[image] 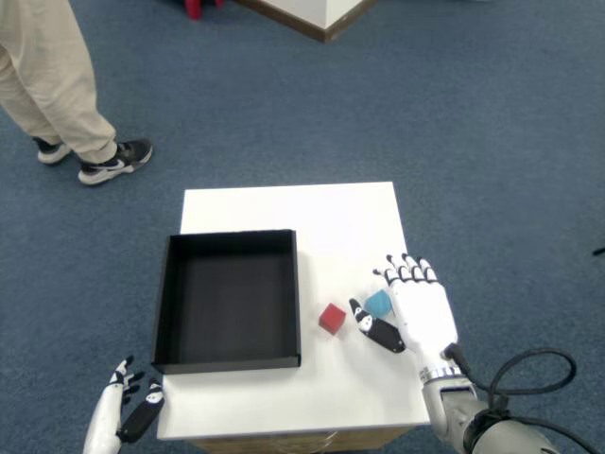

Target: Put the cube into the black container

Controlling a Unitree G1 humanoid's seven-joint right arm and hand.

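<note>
A small red cube (332, 318) lies on the white table (293, 213), just right of the black container (227, 299). A light blue cube (378, 303) sits a little further right. My right hand (411, 307) hovers over the blue cube with its fingers spread; the thumb (373, 328) reaches left below the blue cube, close to the red one. The hand is open and grips nothing. The black container is a shallow square tray, with nothing inside it.
My left hand (123, 416) hangs low at the table's front left corner. A person's legs and dark shoes (113, 161) stand on the blue carpet at the upper left. A black cable (529, 378) loops at the lower right.
</note>
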